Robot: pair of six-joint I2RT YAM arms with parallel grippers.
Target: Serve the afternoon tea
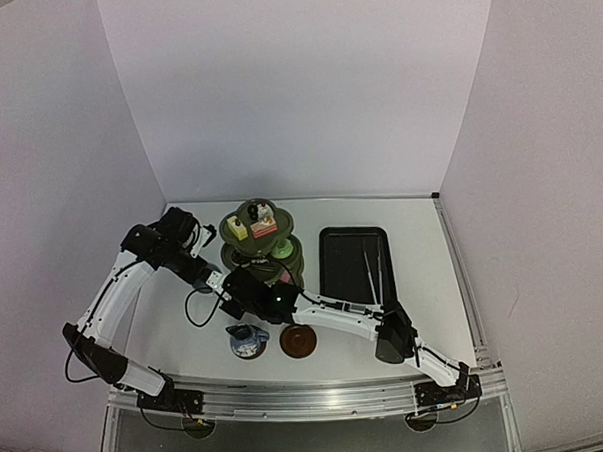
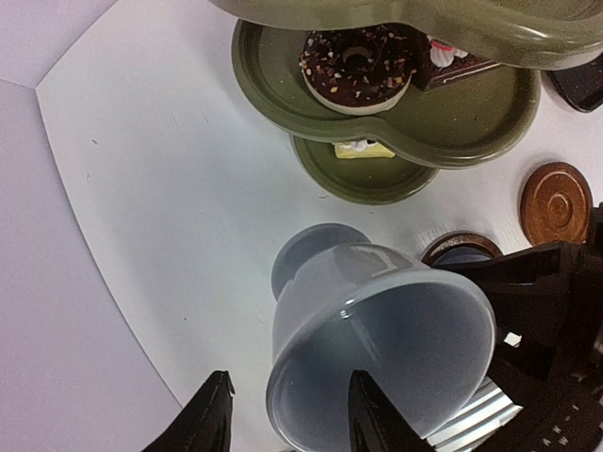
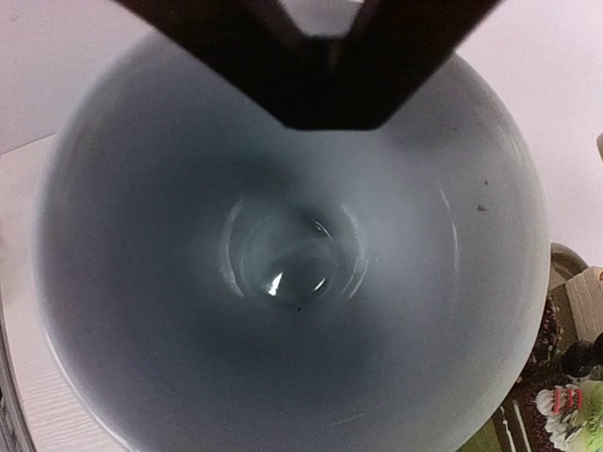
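Note:
The pale cup (image 2: pixel 377 330) sits left of the olive-green three-tier stand (image 1: pixel 263 244); both grippers hide it in the top view. My left gripper (image 2: pixel 290 377) is open and straddles its rim, one finger inside and one outside with a gap. My right gripper (image 1: pixel 246 293) hovers right over the cup (image 3: pixel 292 273) and looks straight into it; its own dark fingers show at the top of its view. The stand holds a yellow cake (image 1: pixel 238 228), a pink cake (image 1: pixel 264 226) and a chocolate doughnut (image 2: pixel 358 66). The dark-blue pot (image 1: pixel 247 340) stands on one saucer; the other brown saucer (image 1: pixel 299 340) is bare.
The black tray (image 1: pixel 338 269) with the thin white tongs (image 1: pixel 371 268) lies right of the stand. White walls close in the back and both sides. The right arm stretches in from the table's front right corner, behind the pot and saucer.

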